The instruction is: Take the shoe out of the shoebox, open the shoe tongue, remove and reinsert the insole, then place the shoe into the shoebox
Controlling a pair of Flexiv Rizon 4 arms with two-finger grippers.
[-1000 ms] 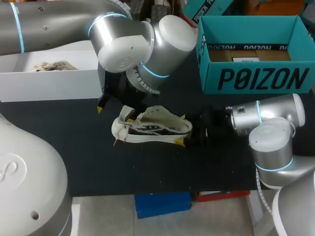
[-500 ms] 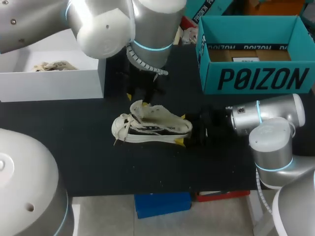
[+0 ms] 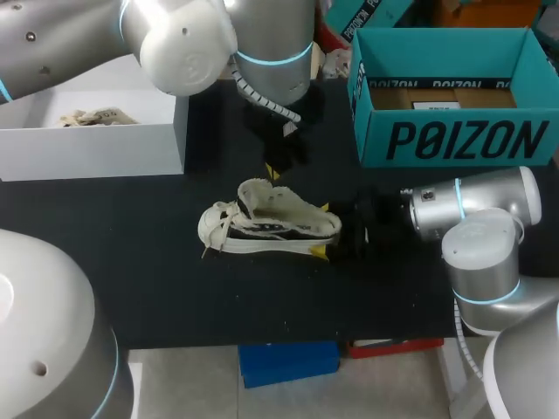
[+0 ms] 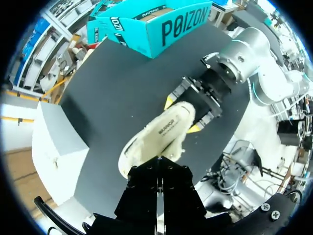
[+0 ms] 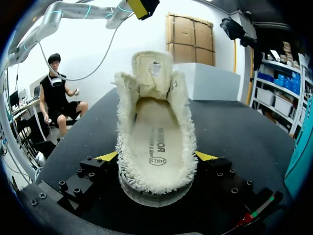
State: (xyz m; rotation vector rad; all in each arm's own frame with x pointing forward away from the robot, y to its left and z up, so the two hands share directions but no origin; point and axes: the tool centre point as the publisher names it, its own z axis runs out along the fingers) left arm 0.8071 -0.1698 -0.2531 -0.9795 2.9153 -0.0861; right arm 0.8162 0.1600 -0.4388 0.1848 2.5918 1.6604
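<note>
A cream fleece-lined shoe [image 3: 266,223] stands on its sole on the black table [image 3: 157,288], its tongue [image 5: 151,68] standing up and the insole [image 5: 153,139] showing inside. My right gripper [image 3: 322,230] is shut on the heel, one yellow tip on each side [image 5: 156,156]. The left gripper [image 3: 274,170] hangs above the tongue, shut with nothing in it, and does not touch the shoe [image 4: 157,183]. From the left wrist view the shoe [image 4: 156,139] lies below it, with the right gripper [image 4: 182,115] at the heel. The teal shoebox [image 3: 454,131] stands open at the back right.
A white box [image 3: 87,144] with another cream shoe inside sits at the back left, close to the left arm. The teal shoebox holds a brown cardboard insert [image 3: 437,98]. Bare black table stretches in front of the shoe toward the front edge.
The left gripper swung from beside the toe to the tongue, then rose and shut. The tongue now stands more upright. The right gripper and the shoe's heel stayed still.
</note>
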